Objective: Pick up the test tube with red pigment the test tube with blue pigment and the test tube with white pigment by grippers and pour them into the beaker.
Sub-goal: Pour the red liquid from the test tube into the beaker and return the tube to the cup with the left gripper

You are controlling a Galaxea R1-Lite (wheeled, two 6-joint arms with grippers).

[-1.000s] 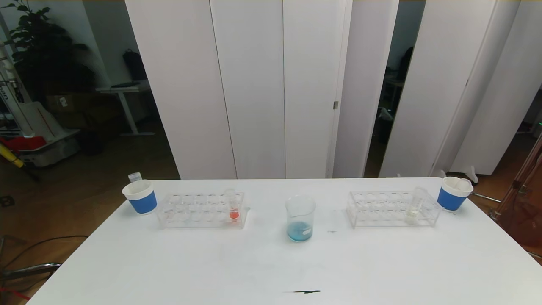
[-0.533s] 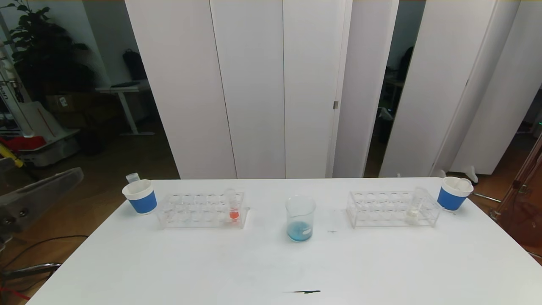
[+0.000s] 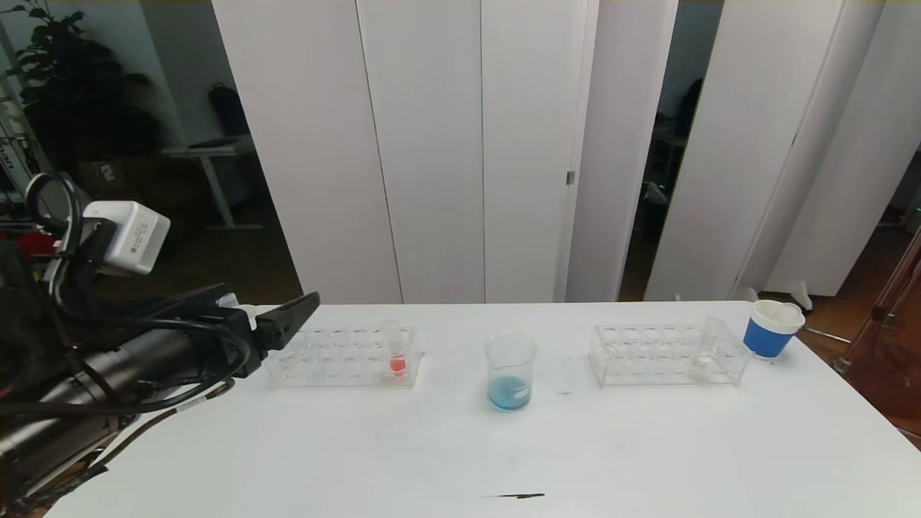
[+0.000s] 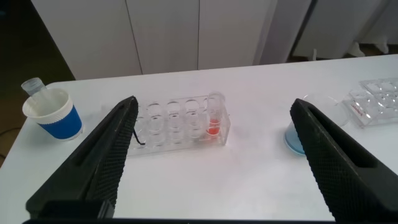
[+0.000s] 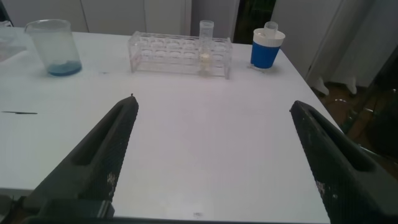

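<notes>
white folding panels (image 3: pixel 432 144) | wood floor (image 3: pixel 180 288) | potted plant (image 3: pixel 72 86) | desk (image 3: pixel 209 155)

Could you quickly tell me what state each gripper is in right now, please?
Left gripper: open, holding nothing, above the rack with the red-pigment tube.
Right gripper: open, holding nothing, over the table.

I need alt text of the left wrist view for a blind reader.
The open left gripper hovers above a white table, facing a clear rack that holds a red-pigment tube. A blue-banded paper cup stands beside the rack.
</notes>
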